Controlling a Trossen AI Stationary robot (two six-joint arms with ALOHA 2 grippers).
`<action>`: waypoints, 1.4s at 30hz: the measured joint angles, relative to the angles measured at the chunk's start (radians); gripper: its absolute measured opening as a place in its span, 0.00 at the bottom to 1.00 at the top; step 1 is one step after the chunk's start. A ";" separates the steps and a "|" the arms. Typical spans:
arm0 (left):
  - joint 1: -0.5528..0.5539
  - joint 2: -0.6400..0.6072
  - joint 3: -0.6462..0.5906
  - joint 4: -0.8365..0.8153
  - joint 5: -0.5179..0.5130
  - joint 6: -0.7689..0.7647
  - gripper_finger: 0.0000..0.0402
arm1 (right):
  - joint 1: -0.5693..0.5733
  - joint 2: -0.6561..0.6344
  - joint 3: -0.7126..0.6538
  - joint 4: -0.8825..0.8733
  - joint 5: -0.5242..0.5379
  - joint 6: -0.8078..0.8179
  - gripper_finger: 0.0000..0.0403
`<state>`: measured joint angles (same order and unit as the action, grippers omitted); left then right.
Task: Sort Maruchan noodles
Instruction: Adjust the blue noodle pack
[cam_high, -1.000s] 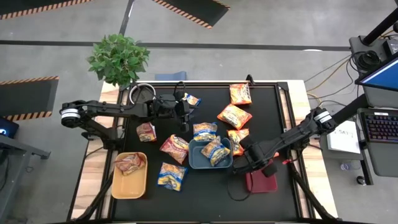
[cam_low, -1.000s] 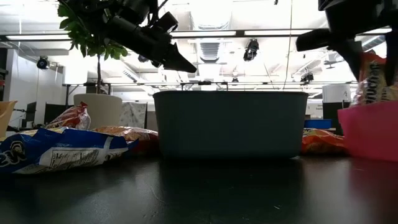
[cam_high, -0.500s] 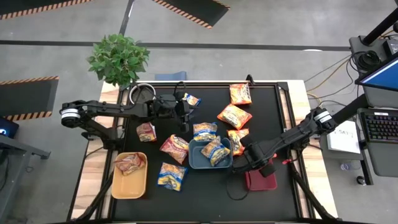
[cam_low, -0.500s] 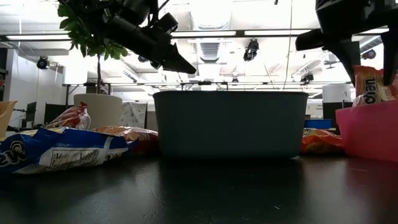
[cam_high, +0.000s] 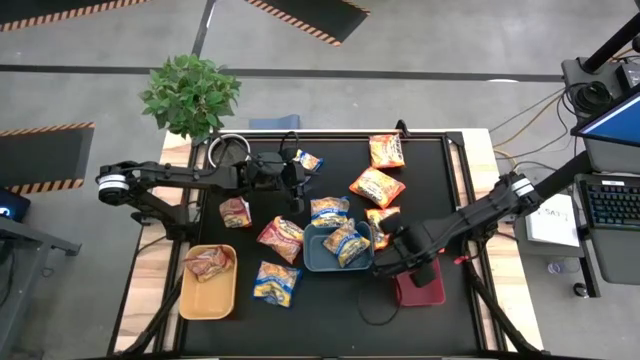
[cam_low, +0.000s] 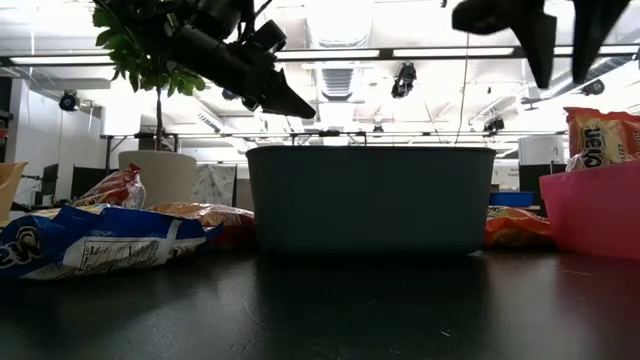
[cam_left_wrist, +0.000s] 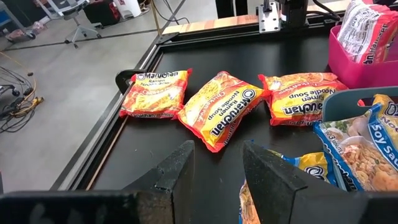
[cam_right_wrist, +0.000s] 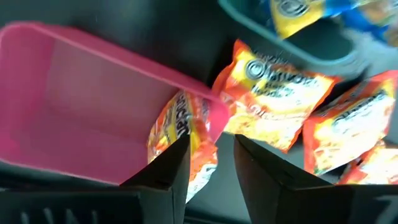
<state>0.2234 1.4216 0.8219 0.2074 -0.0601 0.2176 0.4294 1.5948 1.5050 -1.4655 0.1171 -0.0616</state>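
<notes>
While right gripper hangs over pink tray | jaws parted, empty | orange packet just beyond them

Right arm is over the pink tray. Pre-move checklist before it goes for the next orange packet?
1. Right gripper empty: ok. Jaws apart, nothing between them, above the pink tray.
2. Orange packet in the tray seated: not ok. It leans on the tray wall and pokes above the rim.
3. Next orange packet free: ok. It lies flat on the table beside the blue tray, nothing on it.
4. Left gripper out of the way: ok. It hovers empty over the back of the table, left of the middle, jaws apart.
5. Blue tray contents: ok. Only blue-and-yellow packets show.
</notes>
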 joint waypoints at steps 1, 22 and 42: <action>0.000 0.000 0.000 0.000 0.000 0.000 0.30 | 0.000 0.000 0.010 0.000 0.012 0.000 0.27; -0.018 0.000 0.000 -0.014 0.000 -0.010 0.30 | -0.162 -0.005 0.011 0.257 0.185 0.015 0.10; -0.031 0.000 0.000 -0.054 0.000 -0.001 0.30 | -0.319 -0.310 -0.512 0.983 0.057 -0.107 0.02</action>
<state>0.1925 1.4216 0.8223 0.1537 -0.0597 0.2165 0.1103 1.2846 0.9928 -0.4821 0.1741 -0.1684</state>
